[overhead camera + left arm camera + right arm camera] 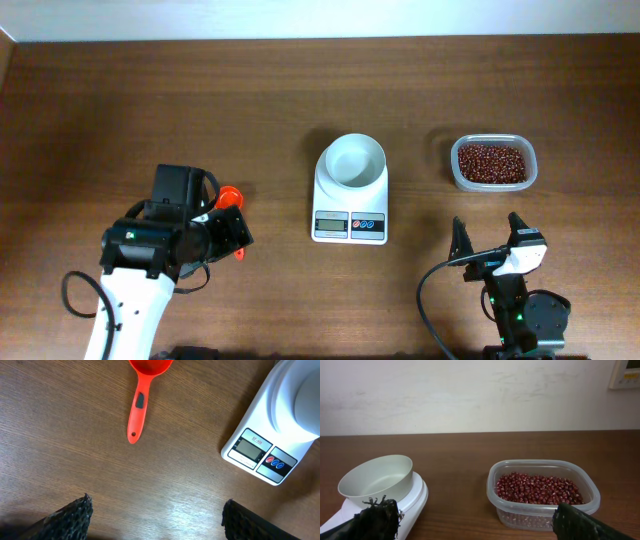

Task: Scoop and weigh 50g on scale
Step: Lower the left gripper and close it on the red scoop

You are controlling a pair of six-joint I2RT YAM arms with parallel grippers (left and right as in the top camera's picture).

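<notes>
Two pincers gape wide, both empty. The scale [350, 212] sits ahead-right of the left pincer [157, 520] and ahead-left of the right pincer [475, 522]. It looks light, stiff and slippery, and its bowl [352, 160] is probably loose. The scoop [138, 405], ahead of the left pincer, is best gripped by its handle. Print above the display [252, 449] reads SF-400.

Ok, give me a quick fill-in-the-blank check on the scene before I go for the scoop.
1. The white bowl sitting on the scale is ____.
2. The clear tub holds red ____.
3. The red scoop lies on the table, on the scale's ____ side, going by the robot's own sides.

Missing words: empty; beans; left.
</notes>
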